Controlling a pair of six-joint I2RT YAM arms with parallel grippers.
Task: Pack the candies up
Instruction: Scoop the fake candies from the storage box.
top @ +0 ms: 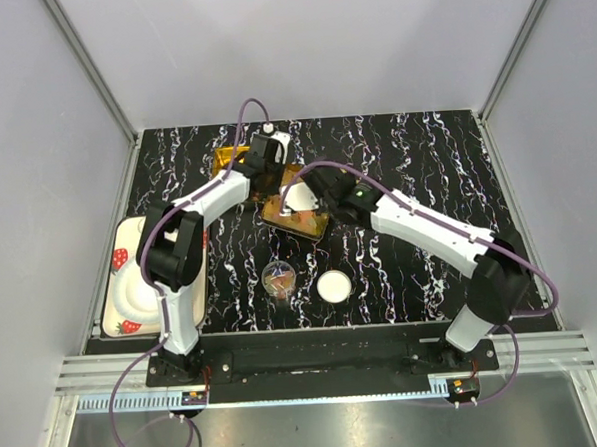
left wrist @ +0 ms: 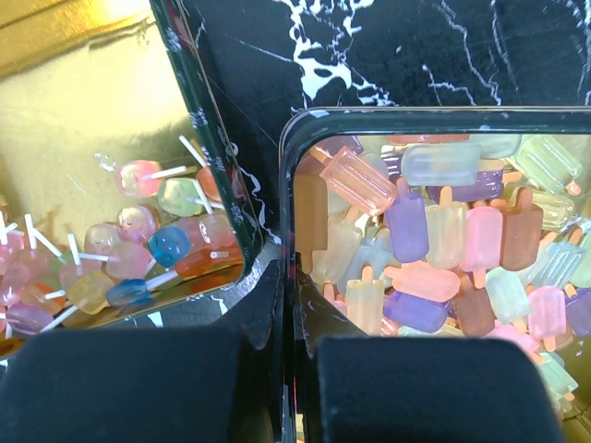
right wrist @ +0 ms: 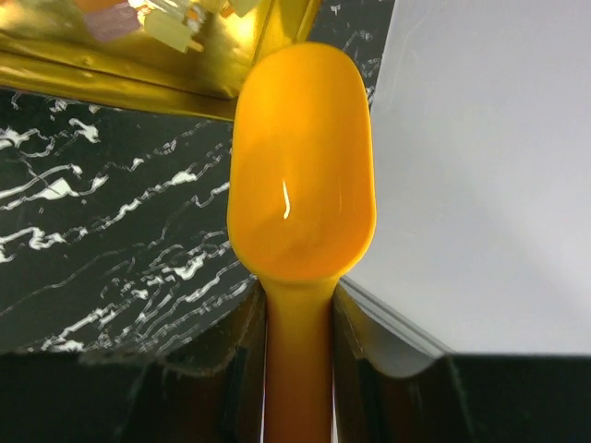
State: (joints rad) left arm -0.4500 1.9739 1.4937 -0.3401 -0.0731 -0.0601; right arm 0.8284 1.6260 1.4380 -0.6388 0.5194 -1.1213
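Between the right tool's [right wrist: 297, 314] fingers [right wrist: 231, 365], scoop [right wrist: 301, 175] handle disappears.

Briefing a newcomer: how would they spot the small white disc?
Start at the black marbled table and look by the middle of its near edge. Two round things sit there; the white disc is the right one, opaque, unlike the clear cup.

Orange scoop [right wrist: 303, 175] in right pincer [right wrist: 297, 318]

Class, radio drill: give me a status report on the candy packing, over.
Left jaws shut on tin rim. Right jaws shut on scoop, scoop empty. Candies in both tins. Nothing seen blocking.
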